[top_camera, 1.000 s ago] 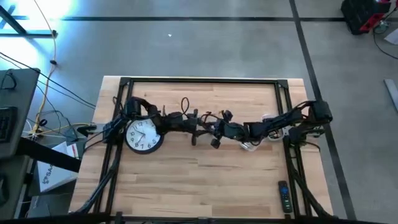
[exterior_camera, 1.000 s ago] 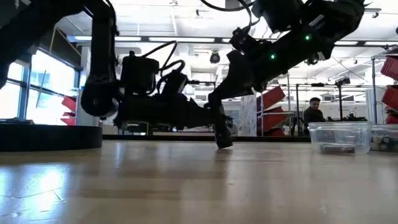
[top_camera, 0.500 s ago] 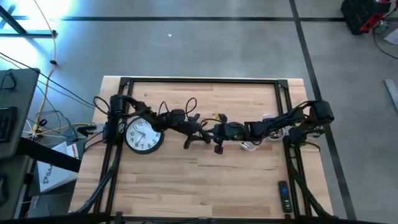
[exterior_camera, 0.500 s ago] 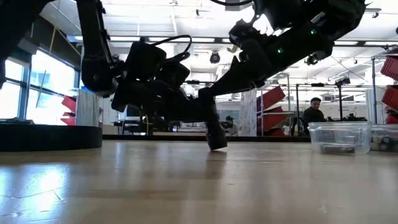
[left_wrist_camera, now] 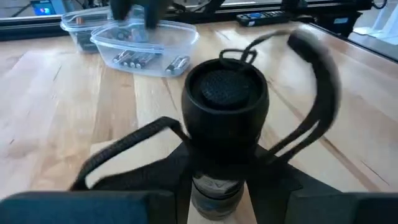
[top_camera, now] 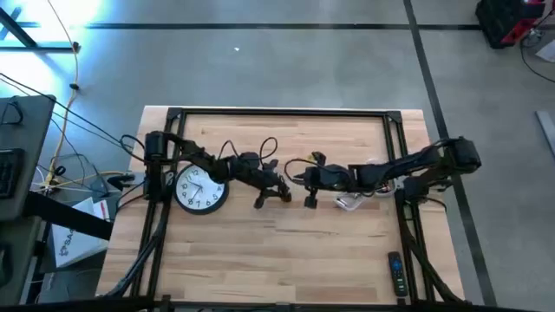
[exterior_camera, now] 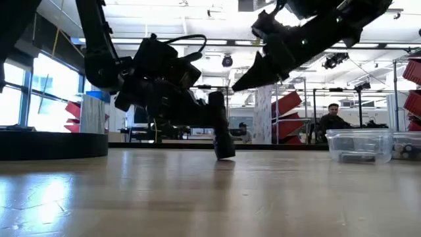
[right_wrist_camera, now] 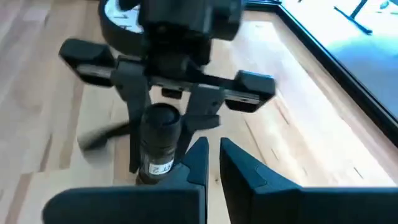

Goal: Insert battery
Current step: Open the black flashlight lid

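**High view: left gripper holds a flashlight at mid-table**

High view shows the left gripper reaching in from beside the wall clock to the middle of the wooden table. The right gripper sits just beside it, apart from it by a small gap.

From the left wrist view, the fingers are clamped on the body of a black flashlight, whose rubber-capped end faces the camera with a wrist strap looping off it. The right wrist view shows the same flashlight gripped between the left gripper's fingers, a white label on its barrel (the text is too blurred to read).

The right gripper's own fingers stand close together with a narrow slot between them and nothing held, near the flashlight but not touching it.

In the low view the flashlight seems to stand tilted with its lower end on or just above the table; contact is hard to judge. The right arm's fingertips hang above and beside it.

A clear tub with loose batteries rests on the table near the right arm's base. A remote lies at the table's near right corner. A person sits in the room behind.
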`<state>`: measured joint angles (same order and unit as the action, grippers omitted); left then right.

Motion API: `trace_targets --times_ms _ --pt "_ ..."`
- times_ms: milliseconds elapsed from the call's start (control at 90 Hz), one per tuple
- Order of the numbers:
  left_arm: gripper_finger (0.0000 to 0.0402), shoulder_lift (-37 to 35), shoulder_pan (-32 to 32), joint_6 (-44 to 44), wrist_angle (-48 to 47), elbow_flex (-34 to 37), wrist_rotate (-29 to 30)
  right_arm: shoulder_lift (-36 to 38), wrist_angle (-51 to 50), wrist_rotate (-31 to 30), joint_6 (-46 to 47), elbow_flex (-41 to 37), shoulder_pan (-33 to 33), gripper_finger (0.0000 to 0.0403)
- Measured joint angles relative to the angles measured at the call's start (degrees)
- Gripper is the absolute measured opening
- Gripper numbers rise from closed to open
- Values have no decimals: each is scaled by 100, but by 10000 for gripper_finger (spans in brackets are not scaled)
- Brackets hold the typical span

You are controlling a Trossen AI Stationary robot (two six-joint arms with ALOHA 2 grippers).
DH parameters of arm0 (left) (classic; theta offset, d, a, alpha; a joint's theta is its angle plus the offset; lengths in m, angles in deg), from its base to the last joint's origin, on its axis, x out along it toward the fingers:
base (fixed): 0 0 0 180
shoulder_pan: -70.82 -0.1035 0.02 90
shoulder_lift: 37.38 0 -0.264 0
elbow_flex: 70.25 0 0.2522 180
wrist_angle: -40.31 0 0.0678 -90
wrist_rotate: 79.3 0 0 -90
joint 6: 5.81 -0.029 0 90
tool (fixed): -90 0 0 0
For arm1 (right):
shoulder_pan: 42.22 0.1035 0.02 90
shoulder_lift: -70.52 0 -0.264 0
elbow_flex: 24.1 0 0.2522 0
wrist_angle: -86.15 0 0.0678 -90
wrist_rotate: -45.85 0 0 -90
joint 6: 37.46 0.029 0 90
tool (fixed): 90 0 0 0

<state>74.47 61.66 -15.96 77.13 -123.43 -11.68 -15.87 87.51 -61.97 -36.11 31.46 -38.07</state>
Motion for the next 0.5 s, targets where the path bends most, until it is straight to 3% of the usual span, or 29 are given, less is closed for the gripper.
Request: trace_targets --times_ms 267,500 --pt "100 -3 -12 42 -11 -6 1020 -107 59 425 464 0 112 3" --pt "100 -5 15 0 -69 -9 1220 -131 58 -110 648 2 191 49"
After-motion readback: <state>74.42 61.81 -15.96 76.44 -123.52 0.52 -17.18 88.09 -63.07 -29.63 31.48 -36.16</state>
